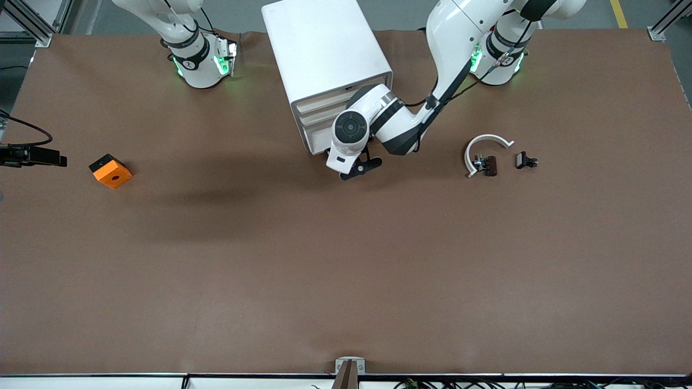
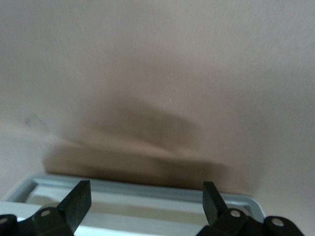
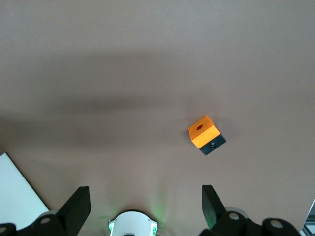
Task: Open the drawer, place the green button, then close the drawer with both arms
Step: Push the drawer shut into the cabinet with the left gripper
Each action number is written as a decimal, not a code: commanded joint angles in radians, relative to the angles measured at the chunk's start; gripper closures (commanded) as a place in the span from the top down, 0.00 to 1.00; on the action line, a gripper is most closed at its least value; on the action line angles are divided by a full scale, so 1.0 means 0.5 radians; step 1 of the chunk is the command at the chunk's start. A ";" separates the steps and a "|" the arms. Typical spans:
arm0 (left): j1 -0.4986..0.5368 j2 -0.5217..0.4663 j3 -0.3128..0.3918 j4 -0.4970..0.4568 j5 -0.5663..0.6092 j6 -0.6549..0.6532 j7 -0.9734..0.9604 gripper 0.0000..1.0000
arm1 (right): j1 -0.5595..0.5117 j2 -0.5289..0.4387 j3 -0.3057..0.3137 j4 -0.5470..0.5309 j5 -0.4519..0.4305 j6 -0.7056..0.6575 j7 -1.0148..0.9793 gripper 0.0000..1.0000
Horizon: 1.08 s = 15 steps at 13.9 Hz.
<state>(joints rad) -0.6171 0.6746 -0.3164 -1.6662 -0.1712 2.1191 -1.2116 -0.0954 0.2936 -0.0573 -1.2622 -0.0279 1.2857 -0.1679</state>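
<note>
two arms work a brown table. at upper centre of the front view stands the white cabinet, and the left gripper hangs just in front of its lowest drawer, fingers spread and holding nothing; the left wrist view shows a pale tray rim between those fingers. the right gripper pokes in at the left edge of the front view, and its wrist view shows it high over the table, fingers apart and empty. an orange block lies at middle left. at middle right, a white curved piece sits touching a dark clip, another clip just beside. the button cannot be made out.
</note>
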 commanded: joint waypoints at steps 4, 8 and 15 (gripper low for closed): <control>0.016 0.068 -0.027 0.001 -0.528 -0.096 0.085 1.00 | -0.005 -0.029 0.029 0.236 -0.061 -0.019 -0.029 1.00; 0.028 0.120 -0.024 0.001 -0.759 -0.292 0.141 1.00 | -0.036 -0.066 0.019 0.236 -0.030 -0.093 -0.032 1.00; 0.065 0.123 0.007 0.068 -0.725 -0.314 0.147 1.00 | -0.067 -0.262 0.038 0.196 0.034 -0.062 -0.029 1.00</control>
<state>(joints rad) -0.5923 0.7447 -0.3103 -1.6514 -0.5172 2.0051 -1.1355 -0.1204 0.1959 -0.0455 -1.1404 -0.0236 1.2540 -0.1720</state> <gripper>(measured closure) 0.000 0.000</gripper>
